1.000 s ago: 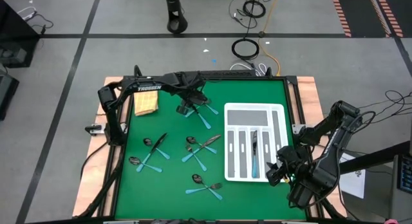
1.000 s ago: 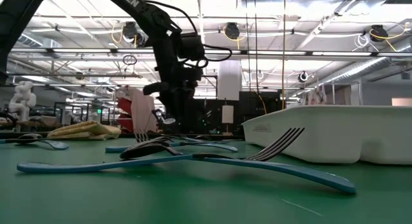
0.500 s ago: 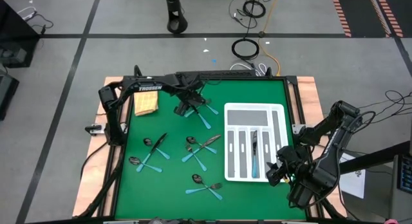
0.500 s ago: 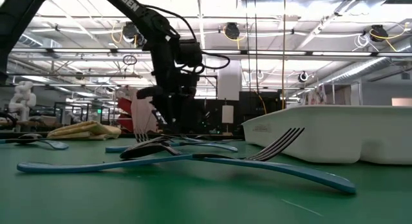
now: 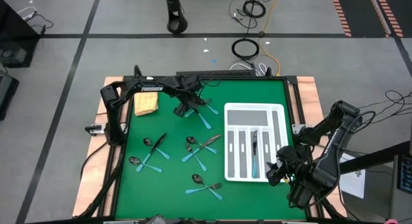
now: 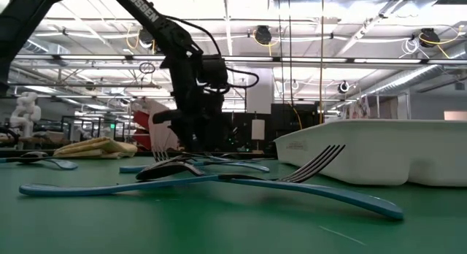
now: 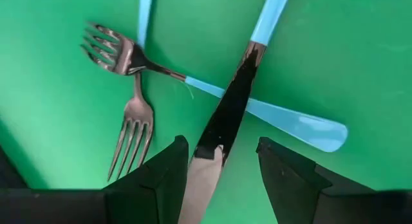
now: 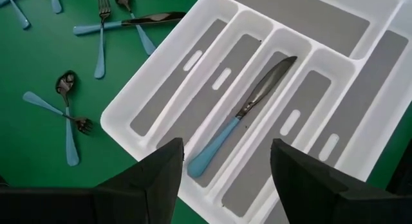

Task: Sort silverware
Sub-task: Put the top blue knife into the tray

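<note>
From above, the white divided plastic tray [image 5: 254, 143] on the green bench [image 5: 174, 185] holds one blue-handled knife [image 5: 255, 156]; the remaining blue-handled metal forks, spoons and knives [image 5: 201, 149] lie scattered, so sorting has barely begun. The left wrist view shows the left pincer [image 7: 219, 161] open, straddling a dark-bladed knife [image 7: 233, 105] crossing a fork [image 7: 132, 124]. The right wrist view shows the right pincer [image 8: 225, 161] open above the tray, empty.

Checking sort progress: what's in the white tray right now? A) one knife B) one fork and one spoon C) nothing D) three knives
A: the right wrist view shows a single knife with a blue handle lying in one long slot of the white tray, the other compartments showing only their grey liners; the high view agrees.
</note>
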